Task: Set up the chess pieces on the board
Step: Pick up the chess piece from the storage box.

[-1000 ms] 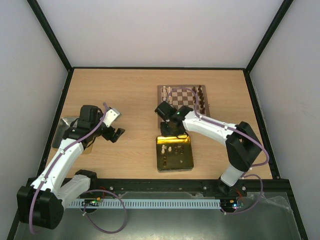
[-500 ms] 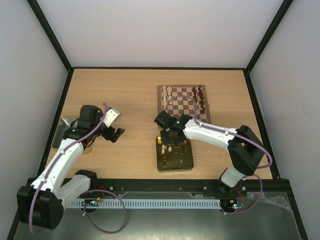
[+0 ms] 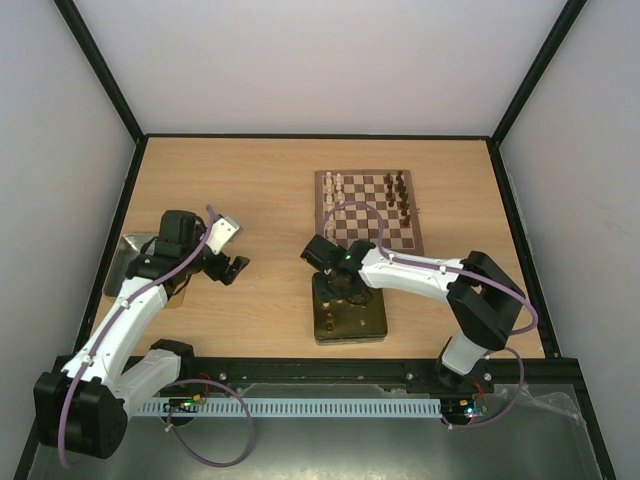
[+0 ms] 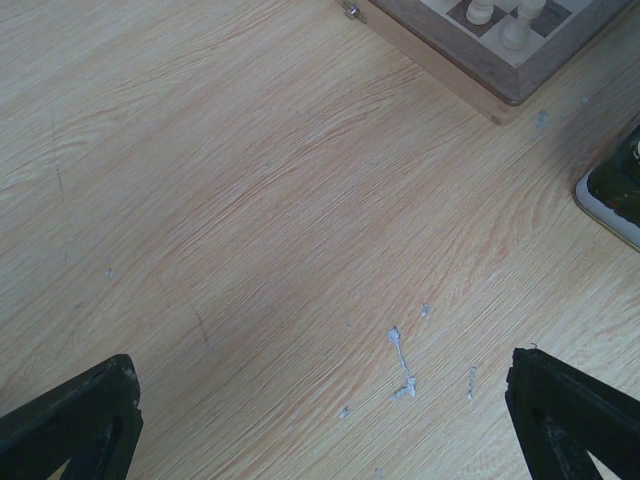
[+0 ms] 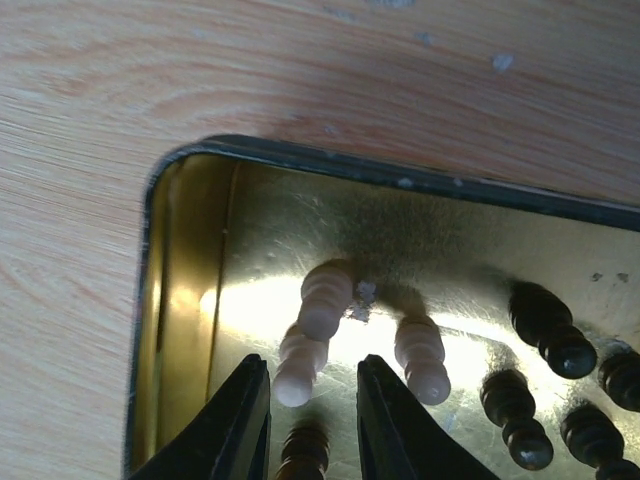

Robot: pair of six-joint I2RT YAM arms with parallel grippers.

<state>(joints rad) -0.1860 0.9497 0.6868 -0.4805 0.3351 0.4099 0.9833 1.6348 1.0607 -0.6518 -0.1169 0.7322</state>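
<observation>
The board (image 3: 320, 205) lies at the table's far middle, with cream pieces (image 3: 337, 186) along its left side and dark pieces (image 3: 400, 190) along its right. Its corner with two cream pieces (image 4: 515, 30) shows in the left wrist view. My right gripper (image 3: 340, 290) is open and low inside the gold tin (image 3: 350, 338). In the right wrist view the gripper (image 5: 310, 420) has a lying cream piece (image 5: 300, 365) and a dark piece (image 5: 305, 450) between its jaws, not clamped. Two more cream pieces (image 5: 422, 355) and several dark ones (image 5: 545, 325) lie nearby. My left gripper (image 3: 235, 268) is open and empty above bare table.
A grey metal tray (image 3: 125, 262) sits at the table's left edge behind the left arm. The tin's left wall (image 5: 185, 320) stands close beside the right gripper. The tin's corner (image 4: 615, 195) shows right of the left gripper (image 4: 320, 425). Black frame rails border the table.
My right gripper has moved from the board's near edge towards me and down into the gold tin. The left arm has not moved.
</observation>
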